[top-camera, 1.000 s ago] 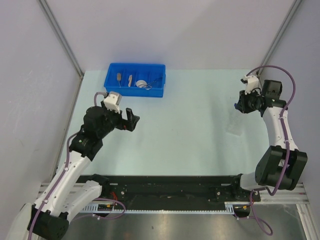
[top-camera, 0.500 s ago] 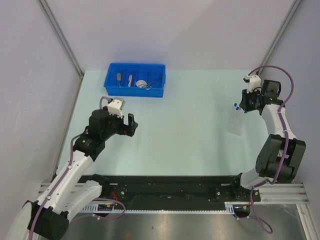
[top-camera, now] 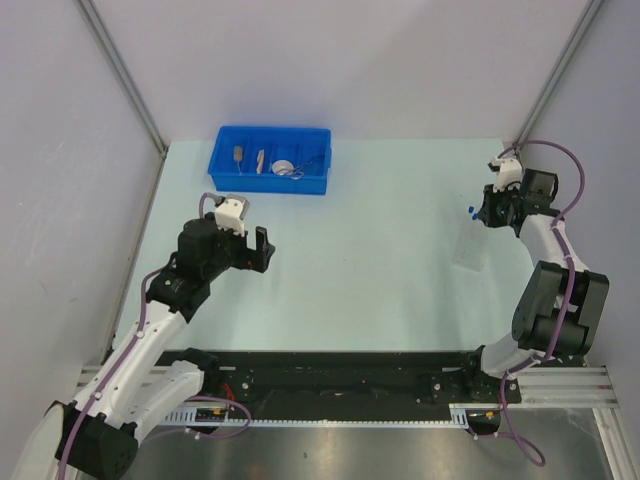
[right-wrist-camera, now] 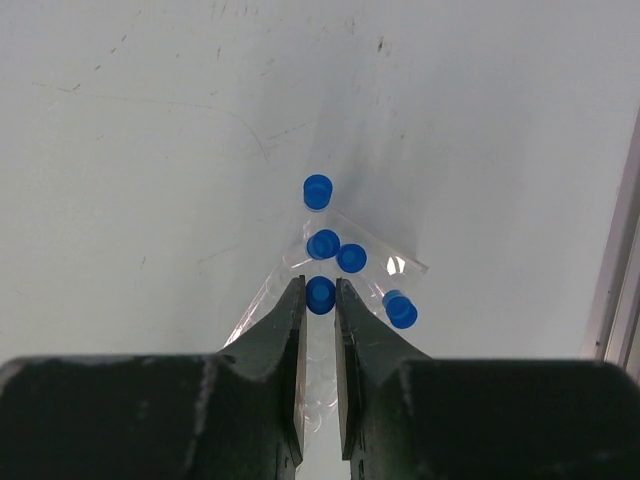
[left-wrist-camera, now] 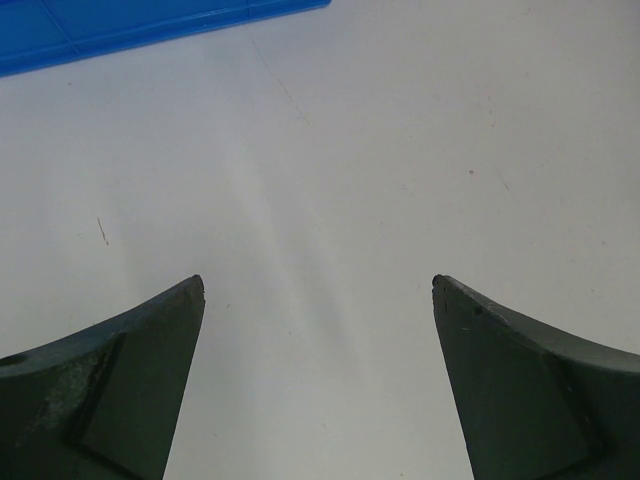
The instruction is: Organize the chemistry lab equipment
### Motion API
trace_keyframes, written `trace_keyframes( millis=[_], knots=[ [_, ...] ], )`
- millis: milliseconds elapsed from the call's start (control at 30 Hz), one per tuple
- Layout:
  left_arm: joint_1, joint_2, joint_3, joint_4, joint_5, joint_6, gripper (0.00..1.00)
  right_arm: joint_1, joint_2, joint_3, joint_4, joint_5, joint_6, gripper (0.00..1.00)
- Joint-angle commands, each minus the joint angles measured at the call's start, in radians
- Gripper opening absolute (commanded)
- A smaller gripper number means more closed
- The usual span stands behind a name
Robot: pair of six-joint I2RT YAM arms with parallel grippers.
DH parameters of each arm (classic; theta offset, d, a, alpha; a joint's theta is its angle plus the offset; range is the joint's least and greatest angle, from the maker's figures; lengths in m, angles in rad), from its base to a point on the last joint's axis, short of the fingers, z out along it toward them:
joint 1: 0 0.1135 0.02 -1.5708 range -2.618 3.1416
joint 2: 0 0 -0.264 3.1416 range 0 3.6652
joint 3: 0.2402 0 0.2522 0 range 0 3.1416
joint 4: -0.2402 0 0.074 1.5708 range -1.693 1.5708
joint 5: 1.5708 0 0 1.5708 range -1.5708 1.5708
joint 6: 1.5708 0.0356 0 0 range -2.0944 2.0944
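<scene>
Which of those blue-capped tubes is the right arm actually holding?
The blue-capped tube pinched between the right arm's jaws; the other four tubes are untouched.

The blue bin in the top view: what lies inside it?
Two tan tools, a white round dish and silver wire tongs lie in the blue bin. Whatever is under them is covered.

Five clear tubes with blue caps (right-wrist-camera: 323,243) bunched at the clear plastic tube rack (right-wrist-camera: 380,258), far right. White round dish (top-camera: 284,167), silver wire tongs (top-camera: 305,166) and tan wooden-handled tools (top-camera: 239,155) lie in the blue bin (top-camera: 270,186).
</scene>
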Motion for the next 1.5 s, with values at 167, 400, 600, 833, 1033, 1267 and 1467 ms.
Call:
trace_keyframes(
  millis=[167,400,600,833,1033,1267,1467],
  knots=[
    [0.006,-0.019,-0.006,0.025,-0.009,0.052,1.00,-0.026,0.009,-0.041,0.132,-0.023,0.045,0.10],
    [0.004,-0.021,-0.007,0.025,-0.009,0.051,1.00,-0.027,0.016,-0.064,0.148,-0.038,0.054,0.10],
    [0.004,-0.021,-0.007,0.027,-0.010,0.052,1.00,-0.029,0.007,-0.090,0.143,-0.046,0.043,0.15],
    [0.006,-0.027,-0.009,0.027,-0.009,0.052,1.00,-0.033,-0.017,-0.100,0.135,-0.049,0.039,0.27],
    [0.006,-0.041,-0.011,0.027,-0.010,0.049,1.00,-0.041,-0.089,-0.100,0.114,-0.055,0.030,0.39],
    [0.008,-0.065,0.003,0.025,0.033,0.005,1.00,-0.055,-0.244,-0.096,0.051,-0.051,-0.026,0.73],
    [0.124,-0.079,0.078,0.033,0.244,-0.197,1.00,-0.078,-0.399,-0.043,-0.041,-0.118,0.037,1.00]
  ],
)
